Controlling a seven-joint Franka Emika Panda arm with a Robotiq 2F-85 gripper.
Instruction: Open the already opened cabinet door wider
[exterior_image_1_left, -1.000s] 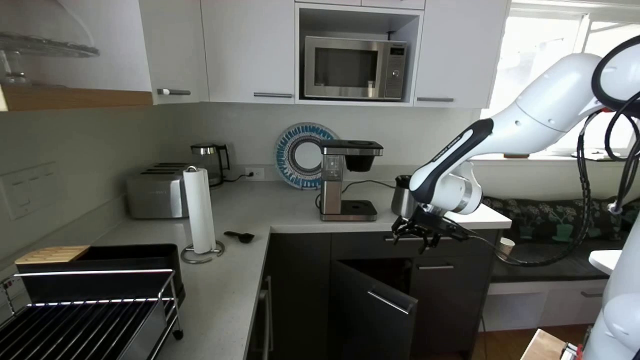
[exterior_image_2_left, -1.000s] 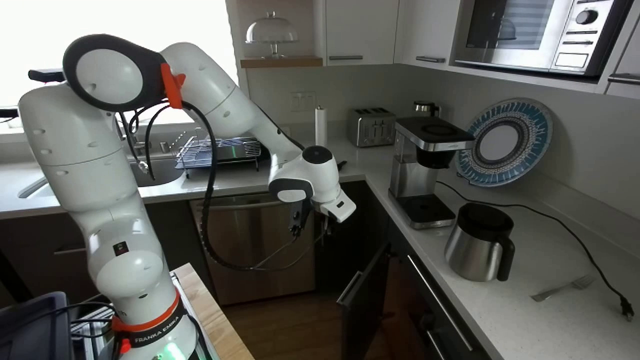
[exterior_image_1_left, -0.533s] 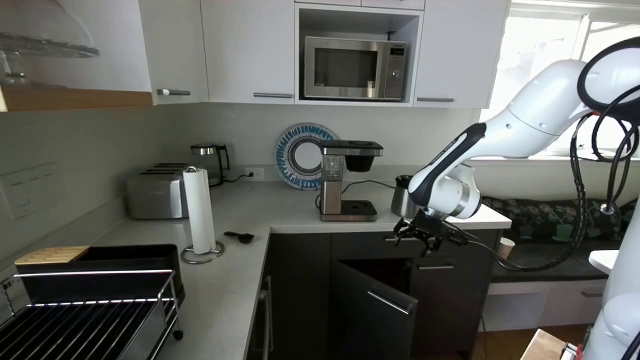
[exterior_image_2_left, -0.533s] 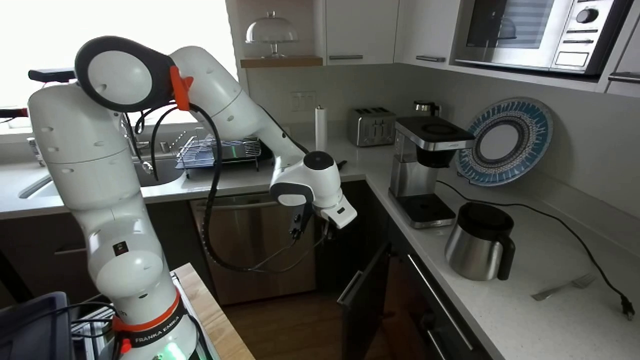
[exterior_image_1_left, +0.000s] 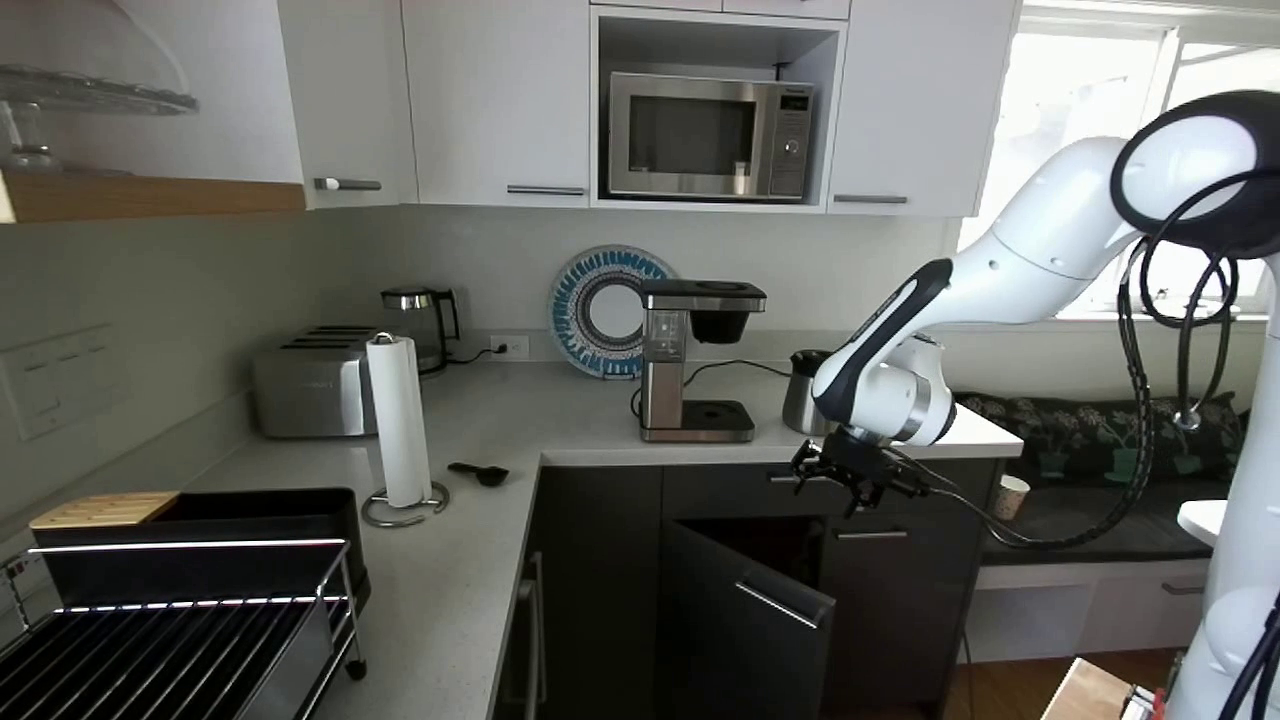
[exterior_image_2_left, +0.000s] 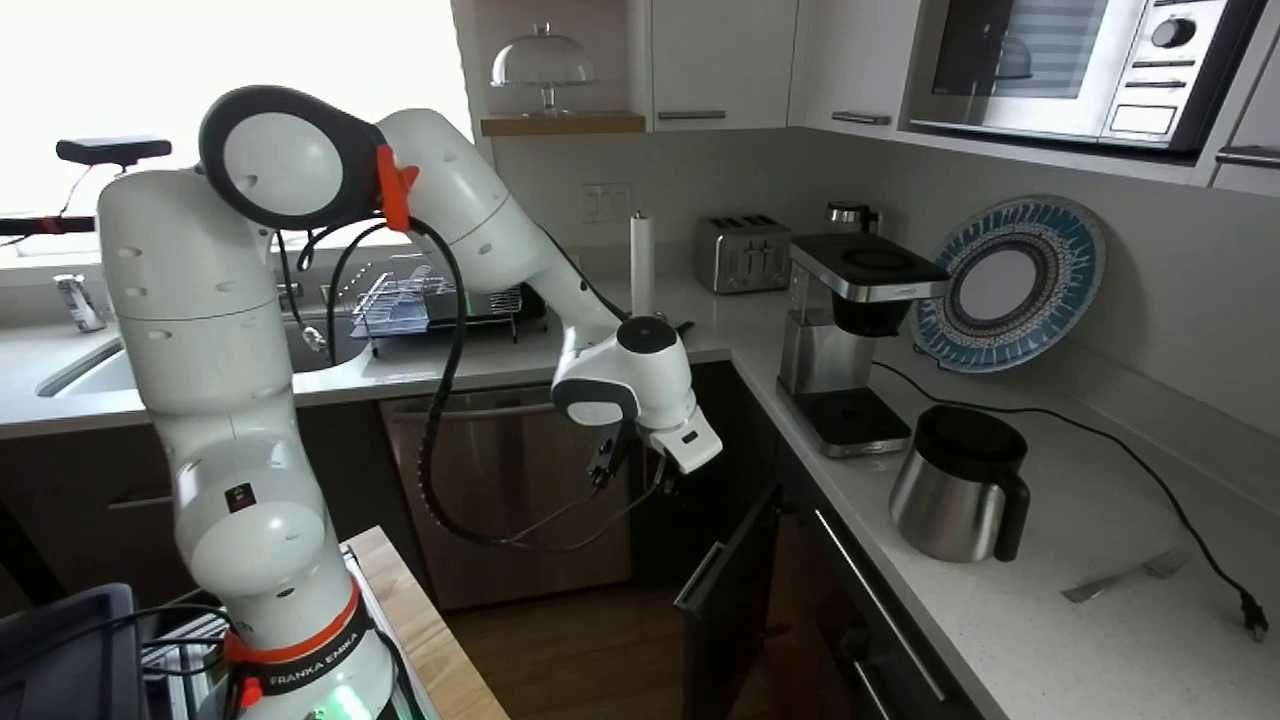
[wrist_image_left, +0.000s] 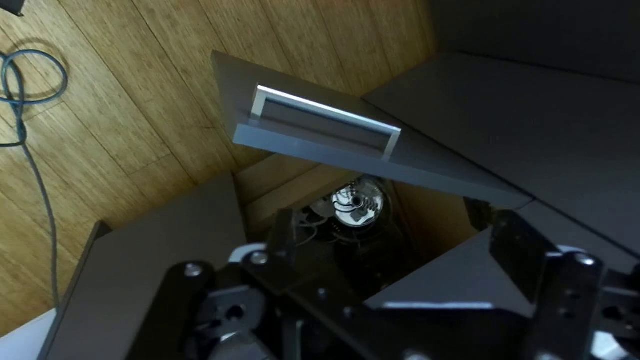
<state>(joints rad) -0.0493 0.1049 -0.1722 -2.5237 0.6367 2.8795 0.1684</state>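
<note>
The dark cabinet door (exterior_image_1_left: 745, 640) stands partly open in both exterior views (exterior_image_2_left: 735, 610). It has a silver bar handle (exterior_image_1_left: 777, 605) near its top. In the wrist view the door (wrist_image_left: 310, 150) stands out from the cabinet front, with its handle (wrist_image_left: 327, 112) on the outer face. My gripper (exterior_image_1_left: 828, 486) is open and empty, above the door and apart from it. In the wrist view my gripper (wrist_image_left: 395, 225) has its fingers wide apart over the dark cabinet opening (wrist_image_left: 370, 260). In an exterior view it is partly hidden by the arm's wrist.
The countertop (exterior_image_1_left: 600, 410) overhangs the cabinet, with a coffee maker (exterior_image_1_left: 665, 370) and a steel carafe (exterior_image_2_left: 960, 485) on it. A drawer handle (exterior_image_2_left: 880, 605) sticks out beside the door. A shiny round item (wrist_image_left: 357, 201) shows inside the cabinet. A cable loops below my wrist.
My arm's elbow has come forward and down, and the gripper has sunk slightly. The door has not moved.
</note>
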